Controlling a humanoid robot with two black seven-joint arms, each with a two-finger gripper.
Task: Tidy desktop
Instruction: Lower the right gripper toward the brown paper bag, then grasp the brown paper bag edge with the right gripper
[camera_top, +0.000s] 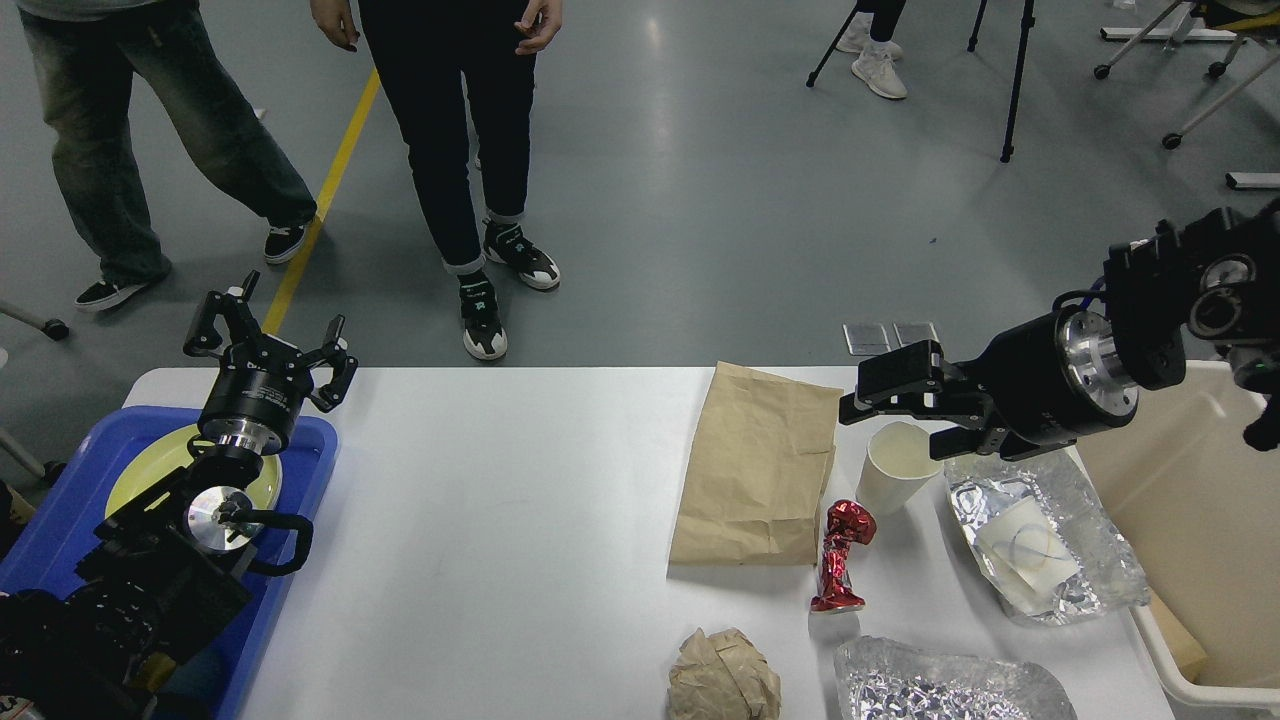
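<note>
Desktop white, strewn with paper and foil, grey floor beyond, left gripper spread, right gripper released above cup

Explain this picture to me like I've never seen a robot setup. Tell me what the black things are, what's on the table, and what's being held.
This view comes from the robot's own head, looking down at the desktop. The black things are its two arms. The left gripper hovers open over a blue tray holding a yellow plate. The right gripper is open above a white paper cup; it holds nothing. Also lying there: a flat paper bag, a crumpled paper ball, a red foil wrapper, and two foil sheets. A beige bin sits at the right.
</note>
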